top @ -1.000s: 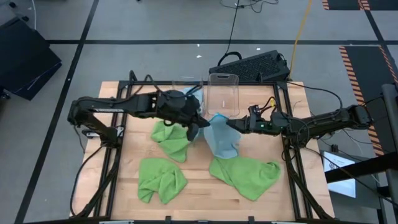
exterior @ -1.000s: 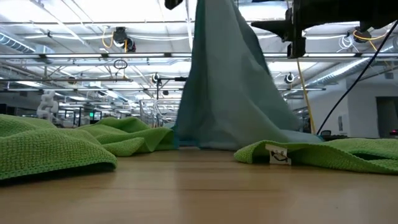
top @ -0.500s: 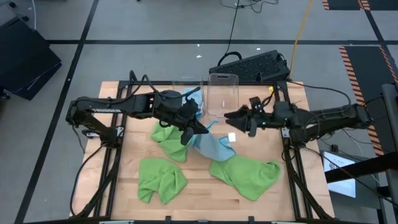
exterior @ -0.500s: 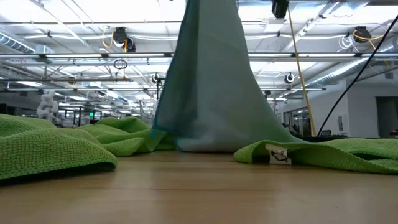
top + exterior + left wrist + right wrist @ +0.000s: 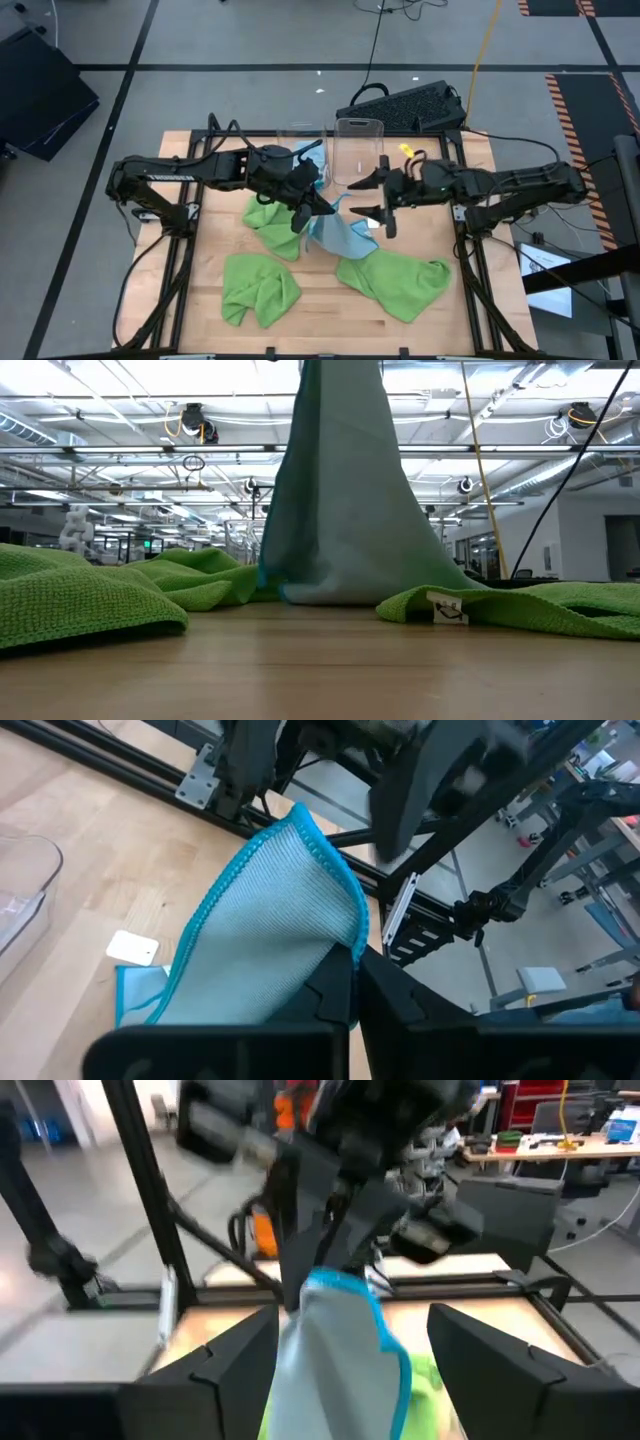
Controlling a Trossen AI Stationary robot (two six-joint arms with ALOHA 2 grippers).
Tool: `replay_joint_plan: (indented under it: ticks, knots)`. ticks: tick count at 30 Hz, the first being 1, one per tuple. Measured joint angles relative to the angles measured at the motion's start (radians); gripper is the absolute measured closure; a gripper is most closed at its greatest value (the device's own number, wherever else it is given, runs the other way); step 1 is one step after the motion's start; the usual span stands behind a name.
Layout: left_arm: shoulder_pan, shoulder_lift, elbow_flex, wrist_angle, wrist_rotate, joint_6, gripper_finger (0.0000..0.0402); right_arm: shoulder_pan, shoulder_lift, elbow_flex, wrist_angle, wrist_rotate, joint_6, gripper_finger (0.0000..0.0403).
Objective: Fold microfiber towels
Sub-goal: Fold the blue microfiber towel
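Wooden planks make up the table (image 5: 320, 300), framed by black rails, with grey floor and a dark keyboard (image 5: 405, 105) beyond its far edge. Near the middle, the left gripper (image 5: 318, 205) has its fingers clamped on a corner of the light blue towel (image 5: 338, 235), which hangs from it as a tall drape with its lower end on the table. Just right of it, the right gripper (image 5: 368, 200) hovers with fingers apart, facing the held corner and gripping nothing. Three lime green towels lie crumpled: one (image 5: 275, 225) under the left arm, one (image 5: 258, 288) at the near left, one (image 5: 395, 280) at the near right. Two clear bins (image 5: 360, 150) stand at the far side.
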Motion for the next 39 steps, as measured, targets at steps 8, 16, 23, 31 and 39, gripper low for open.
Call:
replay_joint_plan:
  ticks: [8,16,23,31,39]
  knots:
    - [-0.001,0.0,0.0,-0.017,-0.004,-0.038,0.0392,-0.001,0.049,-0.001,0.039,0.027,-0.094,0.0225]
    - [-0.001,0.0,0.0,-0.016,-0.004,-0.045,0.0397,-0.001,0.048,-0.001,0.028,0.024,-0.095,0.0371]
    - [-0.001,0.0,0.0,-0.017,-0.014,-0.056,0.038,-0.001,0.046,-0.001,0.028,0.023,-0.027,0.0396]
    - [-0.04,0.0,0.0,-0.017,-0.185,-0.05,0.0335,-0.001,-0.001,-0.001,0.014,0.078,0.068,0.0401]
    - [-0.074,0.0,0.0,-0.011,-0.326,-0.092,0.0224,-0.001,-0.048,-0.001,-0.002,0.079,0.124,0.0401]
